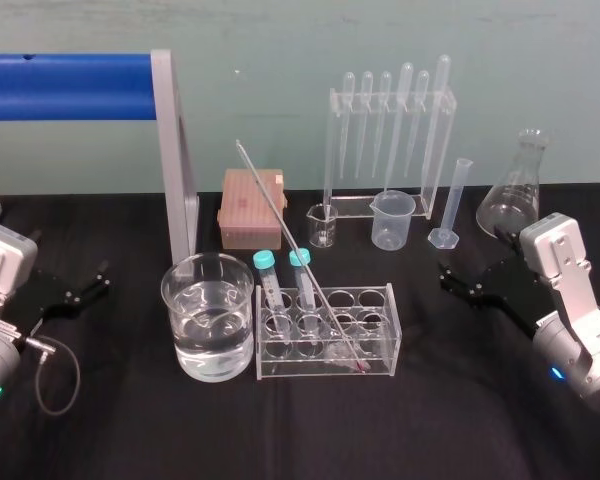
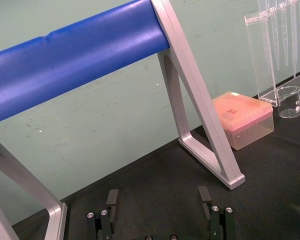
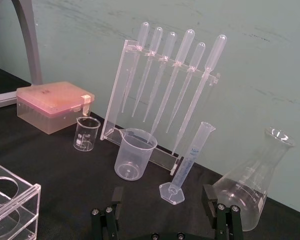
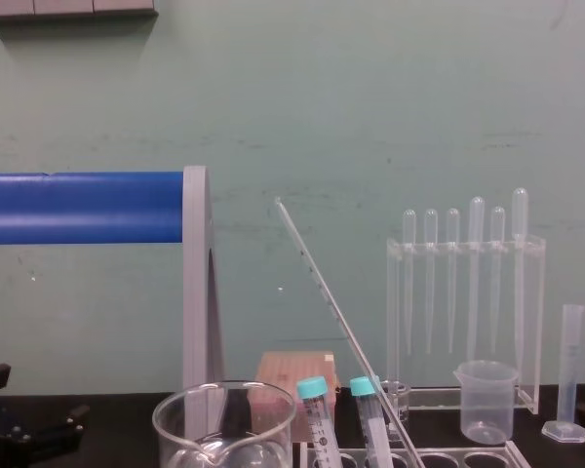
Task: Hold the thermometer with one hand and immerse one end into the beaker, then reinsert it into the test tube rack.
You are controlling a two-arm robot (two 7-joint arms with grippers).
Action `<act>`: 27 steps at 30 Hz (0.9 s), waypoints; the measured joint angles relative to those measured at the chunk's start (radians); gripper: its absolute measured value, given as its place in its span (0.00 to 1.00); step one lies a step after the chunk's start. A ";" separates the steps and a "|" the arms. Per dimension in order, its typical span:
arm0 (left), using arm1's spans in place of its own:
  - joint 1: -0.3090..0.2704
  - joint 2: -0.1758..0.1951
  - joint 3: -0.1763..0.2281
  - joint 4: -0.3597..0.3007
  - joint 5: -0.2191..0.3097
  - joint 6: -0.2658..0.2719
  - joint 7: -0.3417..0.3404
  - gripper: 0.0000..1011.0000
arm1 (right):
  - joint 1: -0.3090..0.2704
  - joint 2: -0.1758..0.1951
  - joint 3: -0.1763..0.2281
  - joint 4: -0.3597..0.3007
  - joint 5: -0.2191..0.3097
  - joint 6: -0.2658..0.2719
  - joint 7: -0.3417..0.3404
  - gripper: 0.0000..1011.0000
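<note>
Far left on the black tablecloth (image 1: 130, 420), my left gripper (image 1: 98, 280) sits low, well apart from the glassware, holding nothing; the left wrist view shows the left gripper (image 2: 158, 197) with its two black fingers (image 2: 112, 197) spread wide. Behind it, far side, a blue bar (image 1: 65, 87) on a grey frame (image 1: 175, 150). Next right, near side, the beaker (image 1: 172, 300), upright, partly filled with clear liquid, just beside the left end of the test tube rack (image 1: 390, 325); the chest view catches the beaker (image 4: 224, 424) rim at the bottom. Two teal-capped tubes (image 1: 265, 260) stand in the rack's left holes. The thermometer (image 1: 295, 245) is in the rack, free of both grippers, its lower end down near the rack floor right of the tubes, which hole I can't tell; it tilts up toward the far left, its top above the pink tip box (image 1: 252, 205). From the chest, the thermometer (image 4: 342, 322) slants the same way. Farther right at the far side: small glass beaker (image 1: 322, 225), pipette stand (image 1: 390, 130) with six pipettes, plastic beaker (image 1: 392, 220) just in front of it, graduated cylinder (image 1: 458, 205), then a conical flask (image 1: 515, 190). Right of the rack, my right gripper (image 1: 455, 278) is near the cloth, pointing left, clear of the rack, empty; in the right wrist view the right gripper (image 3: 162, 195) has its fingers (image 3: 207, 192) parted wide, with the cylinder and flask beyond them.
</note>
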 joint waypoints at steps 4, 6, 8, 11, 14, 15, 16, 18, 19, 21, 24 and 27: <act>0.000 0.000 0.000 0.000 0.000 0.000 0.000 1.00 | 0.000 0.000 0.000 0.000 0.000 0.000 0.000 0.99; 0.000 0.000 0.000 0.000 0.000 0.000 0.000 1.00 | 0.000 0.000 0.000 0.000 0.000 0.000 0.000 0.99; 0.000 0.000 0.000 0.000 0.000 0.000 0.000 1.00 | 0.000 0.000 0.000 0.000 0.000 0.000 0.000 0.99; 0.000 0.000 0.000 0.000 0.000 0.000 0.000 1.00 | 0.000 0.000 0.000 0.000 0.000 0.000 0.000 0.99; 0.000 0.000 0.000 0.000 0.000 0.000 0.000 1.00 | 0.000 0.000 0.000 0.000 0.000 0.000 0.000 0.99; 0.000 0.000 0.000 0.000 0.000 0.000 0.000 1.00 | 0.000 0.000 0.000 0.000 0.000 0.000 0.000 0.99; 0.000 0.000 0.000 0.000 0.000 0.000 0.000 1.00 | 0.000 0.000 0.000 0.000 0.000 0.000 0.000 0.99; 0.000 0.000 0.000 0.000 0.000 0.000 0.000 1.00 | 0.000 0.000 0.000 0.000 0.000 0.000 0.000 0.99; 0.000 0.000 0.000 0.000 0.000 0.000 0.000 1.00 | 0.000 0.000 0.000 0.000 0.000 0.000 0.000 0.99; 0.000 0.000 0.000 0.000 0.000 0.000 0.000 1.00 | 0.000 0.000 0.000 0.000 0.000 0.000 0.000 0.99; 0.000 0.000 0.000 0.000 0.000 0.000 0.000 1.00 | 0.000 0.000 0.000 0.000 0.000 0.000 0.000 0.99; 0.000 0.000 0.000 0.000 0.000 0.000 0.000 1.00 | 0.000 0.000 0.000 0.000 0.000 0.000 0.000 0.99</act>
